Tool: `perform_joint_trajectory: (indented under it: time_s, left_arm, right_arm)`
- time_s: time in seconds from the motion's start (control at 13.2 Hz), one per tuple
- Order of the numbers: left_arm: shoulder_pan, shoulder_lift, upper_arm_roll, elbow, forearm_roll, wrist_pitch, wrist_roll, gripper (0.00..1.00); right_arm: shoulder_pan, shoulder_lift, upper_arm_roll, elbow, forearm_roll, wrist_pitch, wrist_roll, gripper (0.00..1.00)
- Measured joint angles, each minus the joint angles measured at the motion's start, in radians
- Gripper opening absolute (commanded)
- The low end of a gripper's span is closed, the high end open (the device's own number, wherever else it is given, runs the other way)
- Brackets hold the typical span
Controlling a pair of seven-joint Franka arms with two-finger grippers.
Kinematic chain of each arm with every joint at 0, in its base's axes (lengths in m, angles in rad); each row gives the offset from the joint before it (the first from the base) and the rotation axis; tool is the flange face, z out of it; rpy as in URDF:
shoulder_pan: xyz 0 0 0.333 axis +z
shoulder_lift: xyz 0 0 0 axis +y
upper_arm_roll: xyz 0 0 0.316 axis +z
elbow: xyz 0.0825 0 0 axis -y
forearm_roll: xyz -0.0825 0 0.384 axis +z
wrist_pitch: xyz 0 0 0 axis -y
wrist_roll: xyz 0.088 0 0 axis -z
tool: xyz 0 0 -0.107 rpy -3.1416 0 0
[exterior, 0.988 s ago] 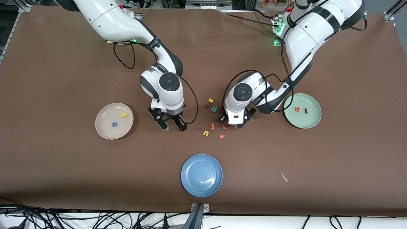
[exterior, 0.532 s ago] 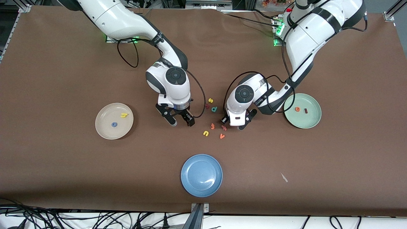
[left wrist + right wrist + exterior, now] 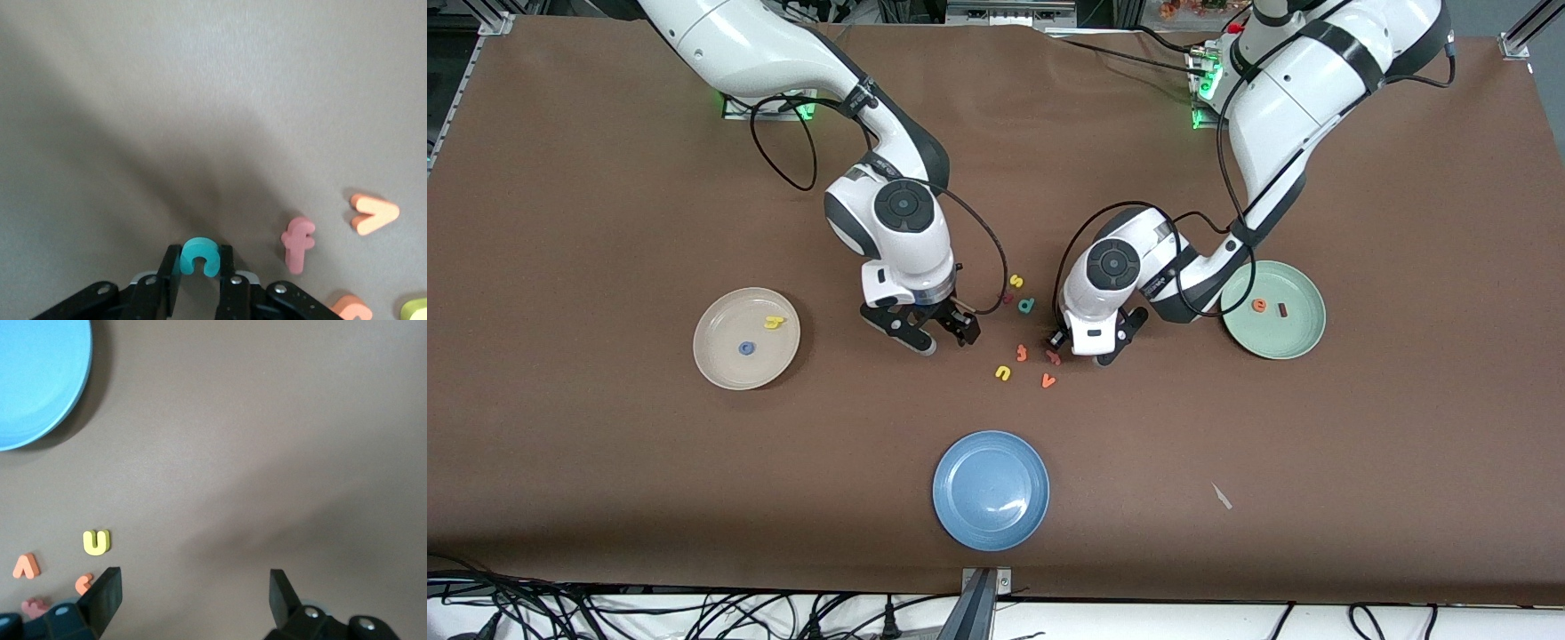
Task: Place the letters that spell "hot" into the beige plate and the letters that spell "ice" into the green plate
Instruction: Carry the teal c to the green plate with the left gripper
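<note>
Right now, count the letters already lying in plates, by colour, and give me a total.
Yellow: 1, the h in the beige plate
Blue: 1, the o in the beige plate
Orange: 1, the e in the green plate
Dark red: 1, the i in the green plate
Total: 4

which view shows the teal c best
The left wrist view: the teal c sits large and unobstructed between the left tool's fingers. In the front view that arm hides it. The right wrist view doesn't show it.
</note>
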State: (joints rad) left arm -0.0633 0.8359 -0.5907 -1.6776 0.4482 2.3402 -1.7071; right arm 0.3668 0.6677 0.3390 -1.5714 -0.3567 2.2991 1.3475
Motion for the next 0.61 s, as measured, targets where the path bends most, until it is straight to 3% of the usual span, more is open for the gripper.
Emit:
perform_joint_trajectory:
  time_s: [0.15, 0.23, 0.46, 0.61]
  left_arm:
    - [0.052, -0.007, -0.040, 0.016, 0.000, -0.107, 0.062, 0.00]
    - [0.114, -0.012, -0.098, 0.026, 0.000, -0.203, 0.118, 0.00]
    - [0.408, -0.039, -0.328, 0.034, 0.000, -0.524, 0.357, 0.00]
    - [0.552, -0.051, -0.378, 0.030, 0.000, -0.664, 0.542, 0.00]
  right_arm:
    - [-0.014, -0.004, 0.000, 0.003, 0.006, -0.010, -0.051, 0.98]
    - [-0.017, -0.004, 0.000, 0.003, 0.006, -0.011, -0.060, 0.98]
    - [-0.017, -0.004, 0.004, 0.004, 0.006, -0.014, -0.064, 0.98]
    - [-0.015, -0.004, 0.011, 0.004, 0.006, -0.014, -0.066, 0.98]
